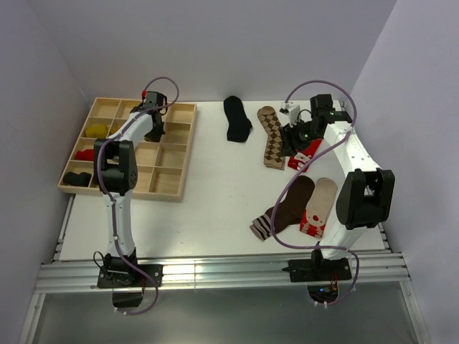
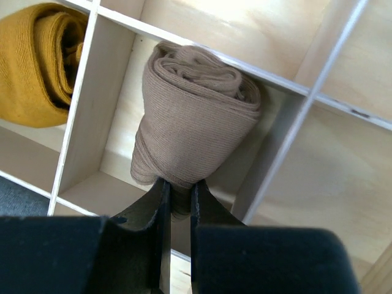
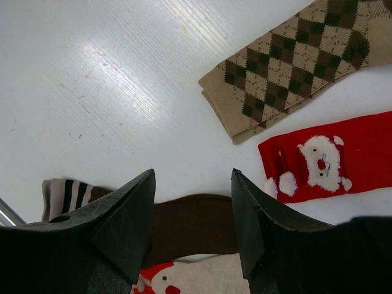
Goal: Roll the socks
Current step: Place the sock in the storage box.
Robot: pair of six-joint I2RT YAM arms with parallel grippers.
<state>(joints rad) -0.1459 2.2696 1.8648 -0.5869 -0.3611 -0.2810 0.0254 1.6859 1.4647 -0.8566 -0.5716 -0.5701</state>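
**Hidden or cut off**

The mustard roll is cut by the left edge of the left wrist view, and the lower end of the tan roll disappears inside the left gripper. The argyle sock and the red sock run off the right wrist view. The right gripper covers part of the dark brown sock.

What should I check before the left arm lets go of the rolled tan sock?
1. Grip: left pincer shut on tan roll, ok.
2. Winding: roll tight, ok.
3. Target: roll over a tray compartment free of socks, beside the yellow roll, ok.
4. Roll touching the compartment floor: cannot tell.
5. Other arm: right pincer open, holding nothing, ok.
6. All socks rolled: not ok; argyle sock and red sock lie flat.
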